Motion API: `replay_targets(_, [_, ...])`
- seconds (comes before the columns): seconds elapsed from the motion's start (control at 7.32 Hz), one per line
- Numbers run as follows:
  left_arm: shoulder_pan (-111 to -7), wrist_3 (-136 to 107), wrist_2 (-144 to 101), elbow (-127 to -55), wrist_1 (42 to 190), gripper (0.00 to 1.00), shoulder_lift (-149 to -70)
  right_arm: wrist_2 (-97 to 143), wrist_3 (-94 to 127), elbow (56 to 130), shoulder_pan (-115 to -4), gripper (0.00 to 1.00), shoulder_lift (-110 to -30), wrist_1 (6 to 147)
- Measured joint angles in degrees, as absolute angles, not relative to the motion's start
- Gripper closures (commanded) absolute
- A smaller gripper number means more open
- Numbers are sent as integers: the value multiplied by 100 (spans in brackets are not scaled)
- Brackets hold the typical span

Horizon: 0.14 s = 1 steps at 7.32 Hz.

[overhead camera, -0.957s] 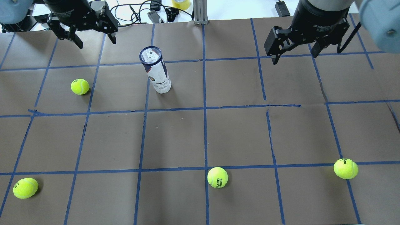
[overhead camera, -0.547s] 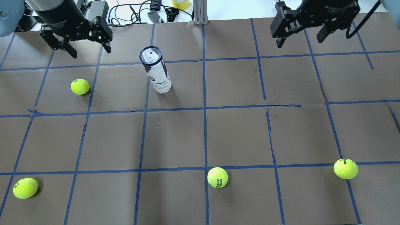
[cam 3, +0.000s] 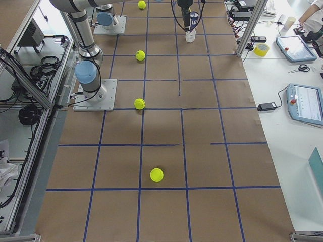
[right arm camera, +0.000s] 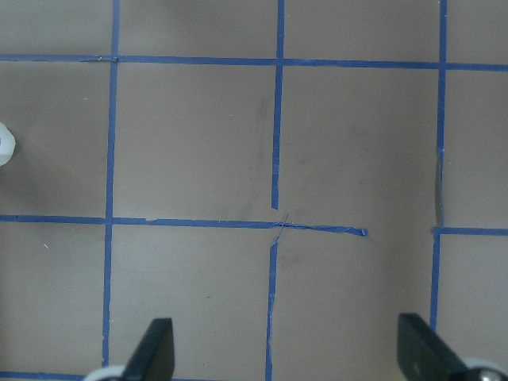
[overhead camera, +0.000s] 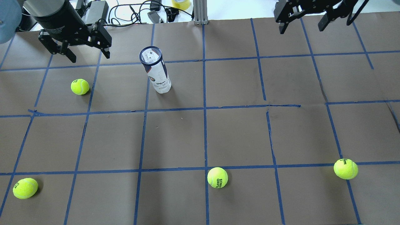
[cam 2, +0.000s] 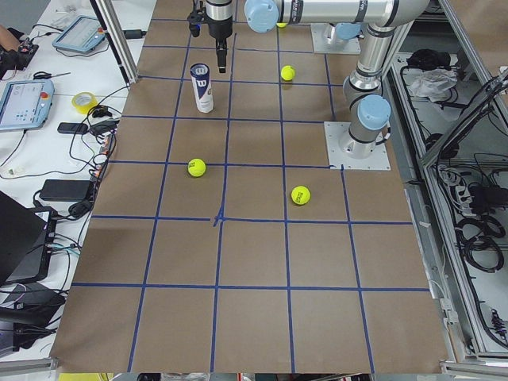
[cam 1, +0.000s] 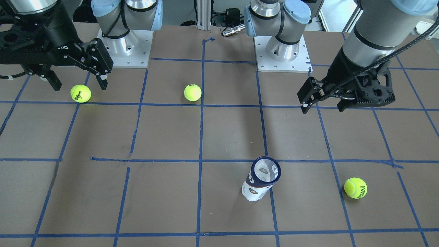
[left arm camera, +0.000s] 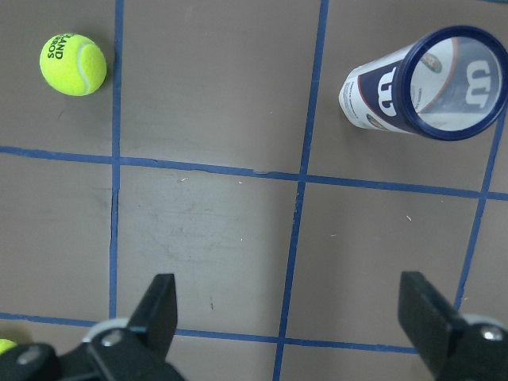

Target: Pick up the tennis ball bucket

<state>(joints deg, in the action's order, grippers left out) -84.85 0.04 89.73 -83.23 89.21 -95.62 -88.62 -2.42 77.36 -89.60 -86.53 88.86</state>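
The tennis ball bucket point(overhead camera: 156, 73) stands upright on the brown table, a slim white and navy can with a dark blue rim. It also shows in the front view point(cam 1: 260, 178) and at the upper right of the left wrist view point(left arm camera: 429, 83). My left gripper point(overhead camera: 90, 57) is open and empty, hanging above the table to the left of the can and apart from it; it also shows in the front view point(cam 1: 322, 108) and its own wrist view point(left arm camera: 292, 309). My right gripper point(overhead camera: 301, 29) is open and empty, far to the can's right near the table's far edge point(cam 1: 79, 85) point(right arm camera: 287, 349).
Several yellow-green tennis balls lie loose: one left of the can point(overhead camera: 80, 86), one at the near left point(overhead camera: 25, 188), one at near centre point(overhead camera: 217, 177), one at the near right point(overhead camera: 345, 168). Cables and a tape roll point(overhead camera: 180, 3) lie beyond the far edge.
My right gripper has moved toward the table's far edge, up in the overhead view. My left gripper has shifted slightly left and down in that view. The can has not moved.
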Motion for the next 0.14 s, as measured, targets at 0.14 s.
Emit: replay_targets(0.14, [-8490,13,8970,-8334,8921,0,-9551,-8844,-239,7751,-8958,0,-8657,8868])
